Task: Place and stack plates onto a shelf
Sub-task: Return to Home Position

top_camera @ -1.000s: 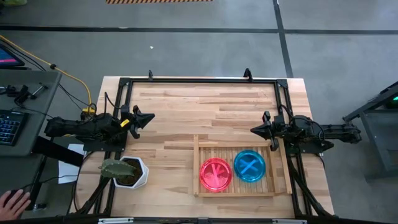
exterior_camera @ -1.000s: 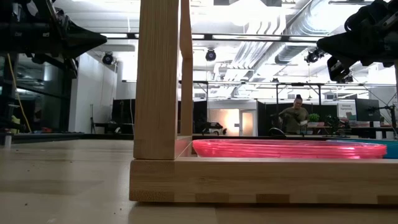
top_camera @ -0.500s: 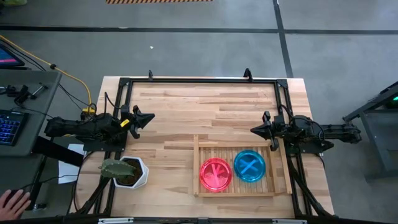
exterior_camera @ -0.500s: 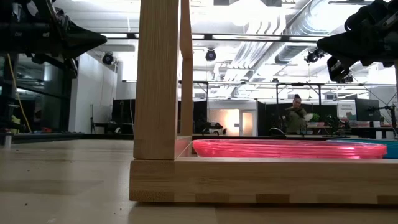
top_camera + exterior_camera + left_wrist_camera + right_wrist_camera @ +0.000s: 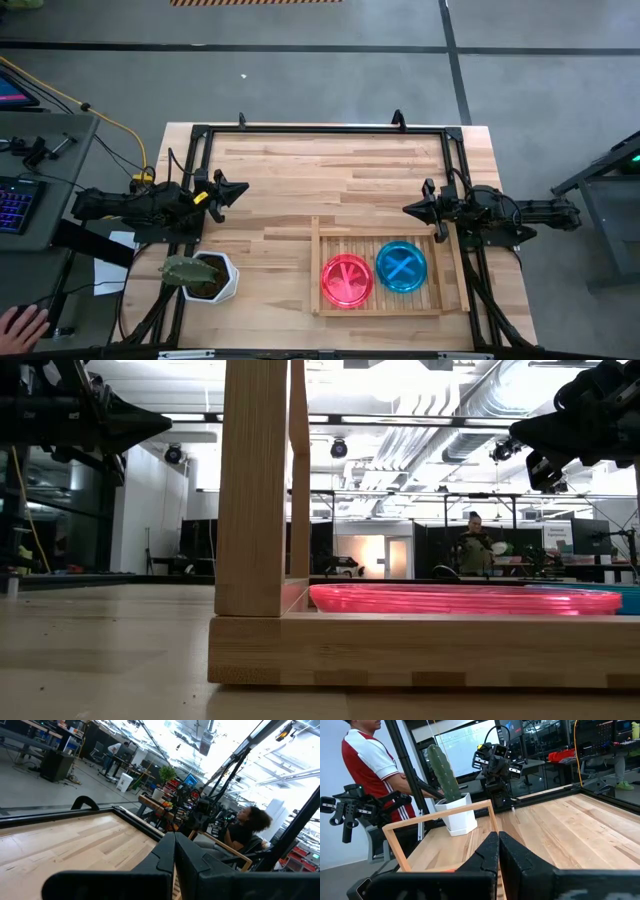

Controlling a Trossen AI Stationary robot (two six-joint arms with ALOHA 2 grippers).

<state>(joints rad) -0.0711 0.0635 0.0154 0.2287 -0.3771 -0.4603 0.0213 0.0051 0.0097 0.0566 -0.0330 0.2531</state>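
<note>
The light-wood slatted shelf (image 5: pixel 388 268) stands upright on the table's near right part. On its slats sit a pink plate (image 5: pixel 348 280) and a teal-blue plate (image 5: pixel 401 266), side by side; whether either is a single plate or a stack cannot be told. In the low view the pink plate (image 5: pixel 465 599) shows behind the shelf's rim (image 5: pixel 420 650). My left gripper (image 5: pixel 243 188) hovers shut at the table's left edge, pointing right. My right gripper (image 5: pixel 407 209) hovers shut at the right edge, just beyond the shelf's far rim, pointing left. Both hold nothing.
A white hexagonal pot with a cactus (image 5: pixel 205 276) stands at the near left. A black frame (image 5: pixel 320 128) runs along the table's far edge and sides. A person's hand (image 5: pixel 20 325) rests left of the table. Bare wood lies in the middle and far part.
</note>
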